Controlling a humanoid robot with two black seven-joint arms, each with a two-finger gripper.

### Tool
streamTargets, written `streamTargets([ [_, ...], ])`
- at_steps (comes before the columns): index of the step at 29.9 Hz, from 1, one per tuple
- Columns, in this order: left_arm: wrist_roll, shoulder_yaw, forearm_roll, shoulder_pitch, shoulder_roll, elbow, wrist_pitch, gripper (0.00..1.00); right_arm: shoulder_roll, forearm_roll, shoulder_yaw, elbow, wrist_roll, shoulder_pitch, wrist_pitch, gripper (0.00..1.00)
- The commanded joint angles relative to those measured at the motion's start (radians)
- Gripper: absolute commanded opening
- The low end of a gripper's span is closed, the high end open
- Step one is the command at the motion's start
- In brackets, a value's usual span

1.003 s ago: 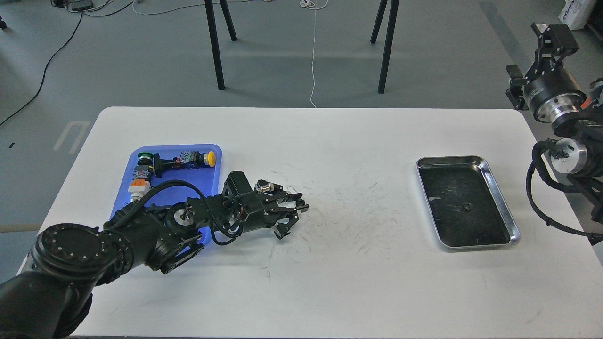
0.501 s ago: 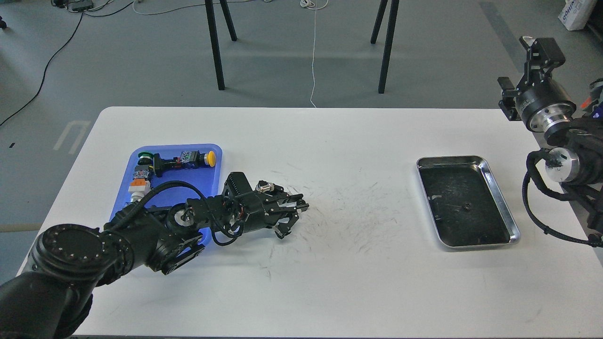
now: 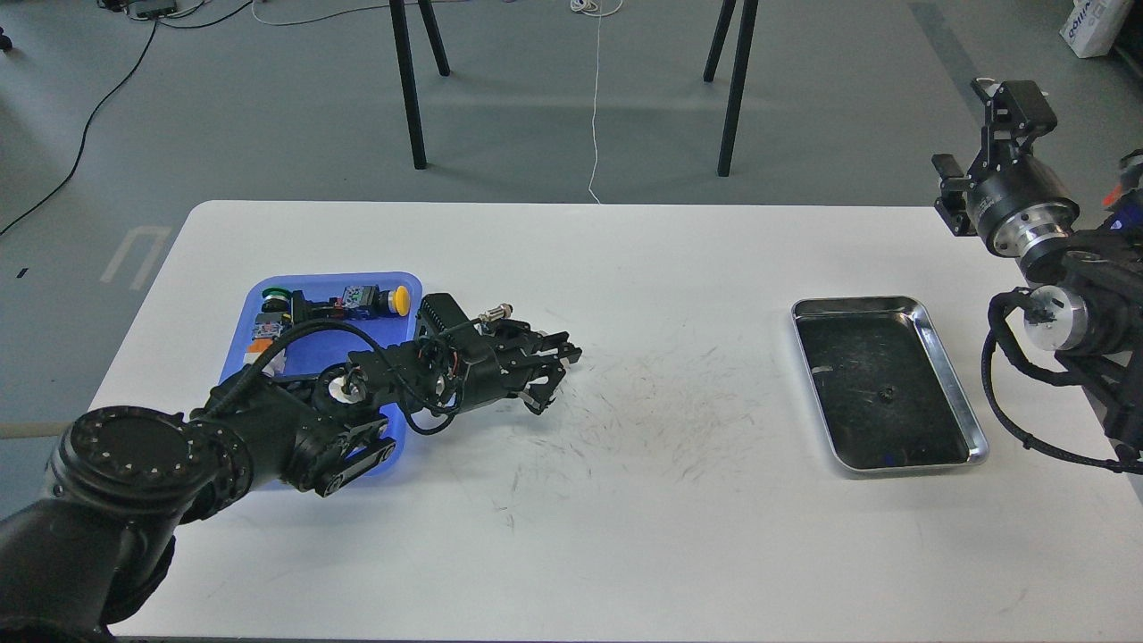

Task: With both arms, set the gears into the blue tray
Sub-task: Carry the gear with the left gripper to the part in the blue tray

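Observation:
The blue tray [image 3: 406,335] lies at the table's left, partly covered by my left arm. My left gripper [image 3: 555,379] hovers just right of the tray, pointing right, its fingers apart with nothing visible between them. One tiny black gear [image 3: 886,391] rests on the dark floor of the steel tray [image 3: 955,393] at the right. My right gripper [image 3: 1013,98] points upward past the table's far right corner, well away from the gear. It is dark and its fingers are wide apart.
Push-button parts sit at the blue tray's far end, among them a yellow-capped one [image 3: 401,299] and a green one [image 3: 274,295]. The white table [image 3: 670,500] is scuffed in the middle. Four black stand legs [image 3: 411,107] rise behind it.
My left gripper has shifted a little farther back and left, closer to the blue tray. The right gripper has swung leftward, closer to the table's corner. The gear has not moved.

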Motion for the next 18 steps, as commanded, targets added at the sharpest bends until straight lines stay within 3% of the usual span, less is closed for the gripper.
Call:
streamTargets([
  [1,0.0,-0.009,-0.006,-0.019,0.0,-0.002,-0.005,0.24,-0.002,-0.001,0.0,0.004,0.0,-0.001,0.001,0.98],
  [18,0.0,-0.058,-0.052,-0.096,0.038,-0.025,-0.022,0.24,0.0,-0.001,0.003,0.0,0.0,-0.007,0.001,0.98],
])
